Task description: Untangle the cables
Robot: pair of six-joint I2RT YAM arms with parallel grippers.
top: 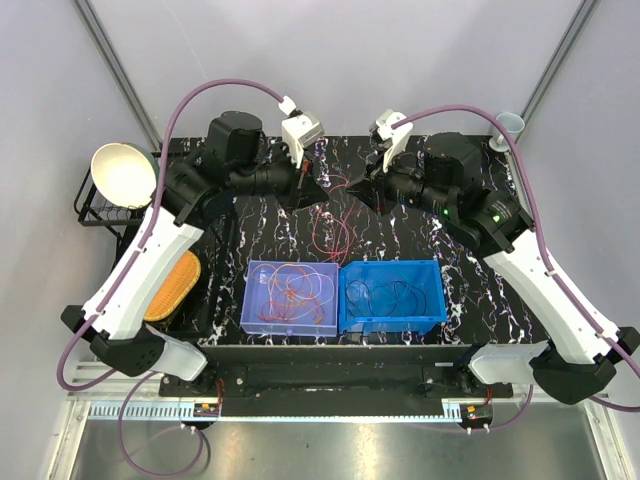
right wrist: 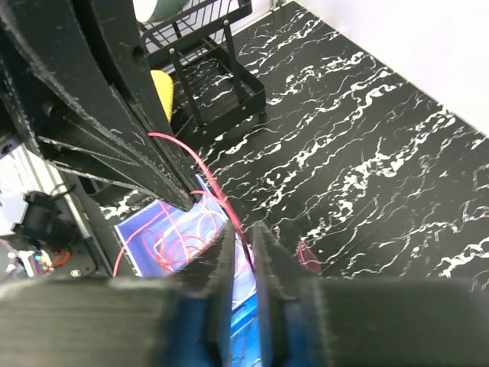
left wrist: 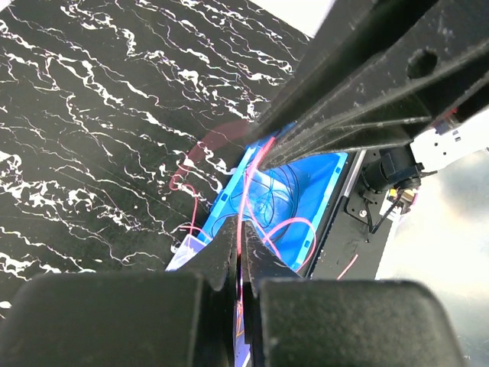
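Grippers met tip to tip at upper centre of the top view. Left gripper (top: 310, 188) (left wrist: 243, 260): clenched on red cable (top: 335, 225) (left wrist: 248, 191). Right gripper (top: 365, 185) (right wrist: 244, 252): fingers nearly together, gripped the same red cable (right wrist: 195, 164). Hung from there in loose loops toward mid-frame over table (top: 270, 225). Lay lower centre: orange, red and white cables (top: 290, 290) in light purple bin (top: 250, 300); dark ones in blue bin (top: 440, 290), just right of it.
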